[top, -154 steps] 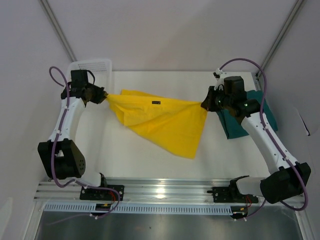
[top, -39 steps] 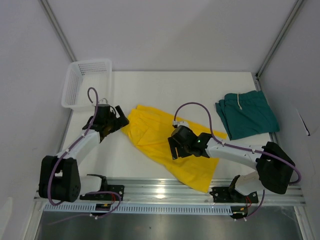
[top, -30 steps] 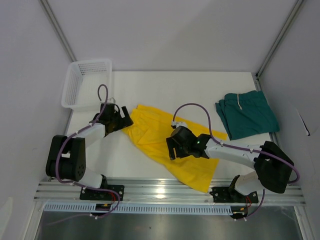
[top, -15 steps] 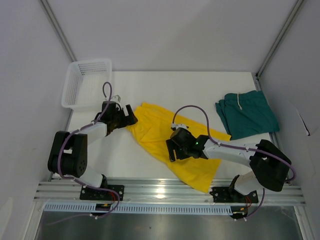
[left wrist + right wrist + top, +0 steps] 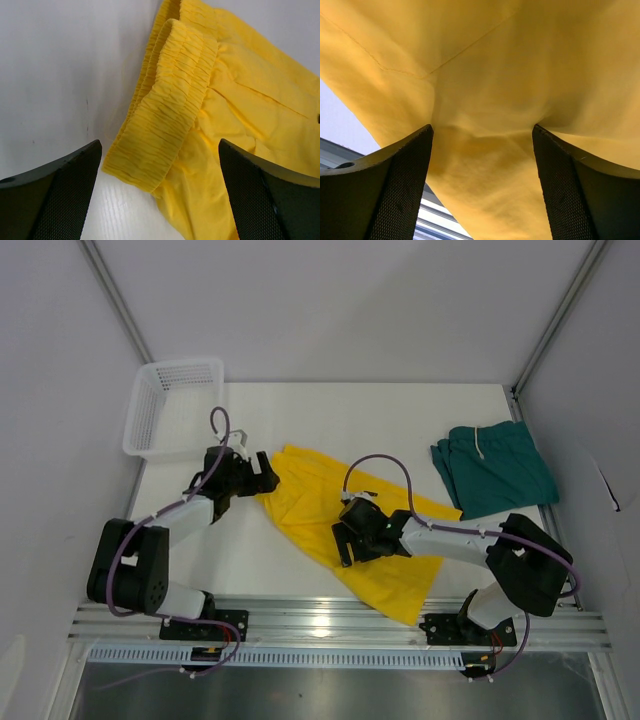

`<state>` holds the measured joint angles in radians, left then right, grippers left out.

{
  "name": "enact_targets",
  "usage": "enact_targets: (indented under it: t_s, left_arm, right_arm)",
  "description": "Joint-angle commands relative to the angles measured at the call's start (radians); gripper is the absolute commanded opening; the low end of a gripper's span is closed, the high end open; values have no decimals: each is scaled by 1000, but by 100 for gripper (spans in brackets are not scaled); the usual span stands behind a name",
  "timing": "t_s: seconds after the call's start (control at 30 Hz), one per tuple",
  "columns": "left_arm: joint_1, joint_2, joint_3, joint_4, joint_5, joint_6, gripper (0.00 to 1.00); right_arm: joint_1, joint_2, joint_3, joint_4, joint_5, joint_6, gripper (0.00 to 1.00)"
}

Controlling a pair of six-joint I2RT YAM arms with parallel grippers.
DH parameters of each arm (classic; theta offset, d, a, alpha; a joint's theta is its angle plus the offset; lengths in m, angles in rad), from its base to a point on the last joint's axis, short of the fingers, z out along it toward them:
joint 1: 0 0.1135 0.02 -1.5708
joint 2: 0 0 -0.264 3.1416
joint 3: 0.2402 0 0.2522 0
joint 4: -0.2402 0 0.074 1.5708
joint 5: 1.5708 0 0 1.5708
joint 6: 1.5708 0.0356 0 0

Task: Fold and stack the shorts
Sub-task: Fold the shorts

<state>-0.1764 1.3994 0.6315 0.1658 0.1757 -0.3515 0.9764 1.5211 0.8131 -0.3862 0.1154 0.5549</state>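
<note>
The yellow shorts (image 5: 330, 510) lie spread flat across the middle of the table, running from the back left to the near edge. My left gripper (image 5: 264, 474) stands open at their left end. In the left wrist view the gathered waistband corner (image 5: 167, 115) lies on the table just ahead of the left gripper (image 5: 160, 200), untouched. My right gripper (image 5: 343, 541) is open and low over the middle of the yellow cloth (image 5: 485, 100), which fills the right wrist view between and beyond its fingers (image 5: 385, 190). The teal-green shorts (image 5: 495, 472) with a white drawstring lie folded at the back right.
A white mesh basket (image 5: 172, 405) stands at the back left corner. The metal rail (image 5: 320, 625) with both arm bases runs along the near edge, and the yellow hem reaches close to it. Bare white tabletop (image 5: 350, 410) lies behind the shorts.
Five seconds ago both grippers held the yellow shorts stretched at the back of the table; now they lie released. Over the last second the left gripper stayed close to the waistband; the right barely moved.
</note>
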Motion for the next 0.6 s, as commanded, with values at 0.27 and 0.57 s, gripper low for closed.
enact_targets:
  t_s: [0.27,0.57]
  left_arm:
    - [-67,228,237,-221,-116,80,99]
    - [-117,274,284,-276,-165,89,50]
  right_arm:
    - [-11,-18,46,-78,7,-24,82]
    - [44,-28,55,-235,88,26,79]
